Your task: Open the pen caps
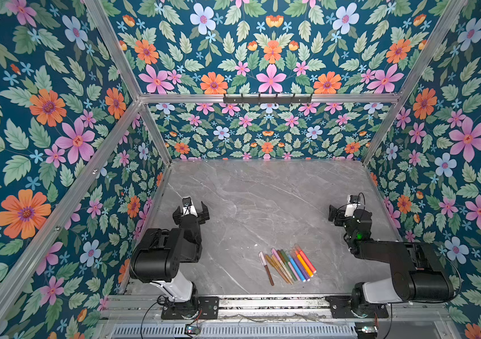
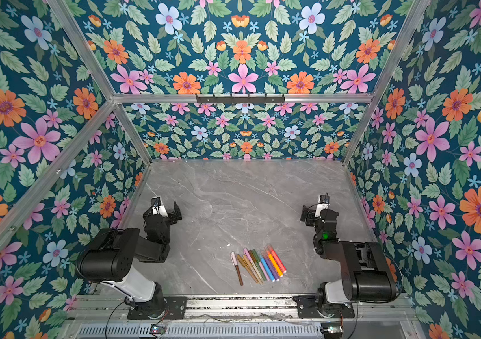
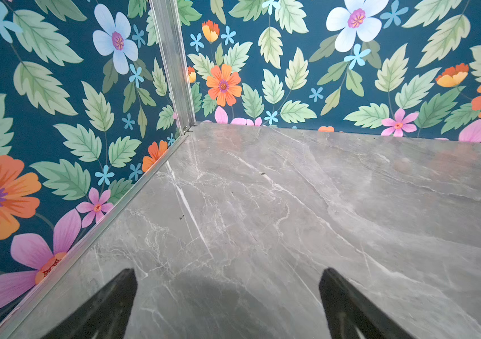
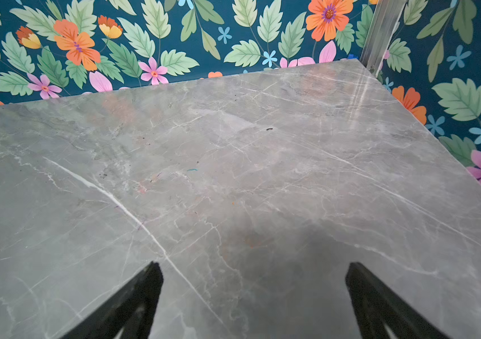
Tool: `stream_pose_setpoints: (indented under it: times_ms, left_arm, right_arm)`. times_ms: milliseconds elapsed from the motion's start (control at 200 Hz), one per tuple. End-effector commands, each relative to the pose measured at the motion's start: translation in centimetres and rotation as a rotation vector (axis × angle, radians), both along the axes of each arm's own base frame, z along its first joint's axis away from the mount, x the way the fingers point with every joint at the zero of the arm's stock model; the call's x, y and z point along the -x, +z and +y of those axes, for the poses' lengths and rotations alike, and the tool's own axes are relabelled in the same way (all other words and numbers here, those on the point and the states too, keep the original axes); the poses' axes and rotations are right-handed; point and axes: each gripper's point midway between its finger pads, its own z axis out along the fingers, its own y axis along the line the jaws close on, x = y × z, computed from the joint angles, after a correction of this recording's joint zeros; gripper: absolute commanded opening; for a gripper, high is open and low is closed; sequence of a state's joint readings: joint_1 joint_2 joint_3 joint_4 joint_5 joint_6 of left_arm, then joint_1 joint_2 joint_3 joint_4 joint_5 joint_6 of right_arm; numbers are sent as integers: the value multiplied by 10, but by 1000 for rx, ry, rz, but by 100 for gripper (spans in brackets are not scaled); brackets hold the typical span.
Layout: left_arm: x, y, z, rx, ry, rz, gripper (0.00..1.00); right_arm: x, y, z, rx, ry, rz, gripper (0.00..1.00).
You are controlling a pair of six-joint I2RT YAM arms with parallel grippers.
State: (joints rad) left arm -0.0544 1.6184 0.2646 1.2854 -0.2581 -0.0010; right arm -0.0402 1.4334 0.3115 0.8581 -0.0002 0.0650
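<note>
Several pens point(image 1: 298, 268) point(image 2: 268, 268) lie side by side on the grey marble table near its front edge, right of the middle, in both top views. Their bodies are brown, gold, olive, pink, blue, purple, orange and red. The pen caps point(image 1: 262, 257) point(image 2: 234, 258) sit on the pens' far ends. My left gripper point(image 1: 191, 209) point(image 3: 228, 271) stands open and empty at the left, well away from the pens. My right gripper point(image 1: 348, 210) point(image 4: 254, 265) stands open and empty at the right. Neither wrist view shows a pen, only bare table.
Floral walls with aluminium posts point(image 1: 157, 138) enclose the marble table point(image 1: 262, 193) on three sides. Both arm bases are bolted to a metal rail point(image 1: 271, 302) along the front edge. A black hook rack point(image 1: 267, 98) hangs on the back beam.
</note>
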Motion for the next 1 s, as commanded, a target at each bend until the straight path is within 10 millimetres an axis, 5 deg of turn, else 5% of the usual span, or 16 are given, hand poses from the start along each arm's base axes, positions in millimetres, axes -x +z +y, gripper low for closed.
stream_pose_setpoints:
  times_ms: [0, 995]
  left_arm:
    - [-1, 4, 0, 10, 0, -20, 100]
    - [-2, 5, 0, 9, -2, -20, 100]
  right_arm:
    - [-2, 3, 5, 9, 28, -13, 99]
    - [-2, 3, 5, 17, 25, -14, 99]
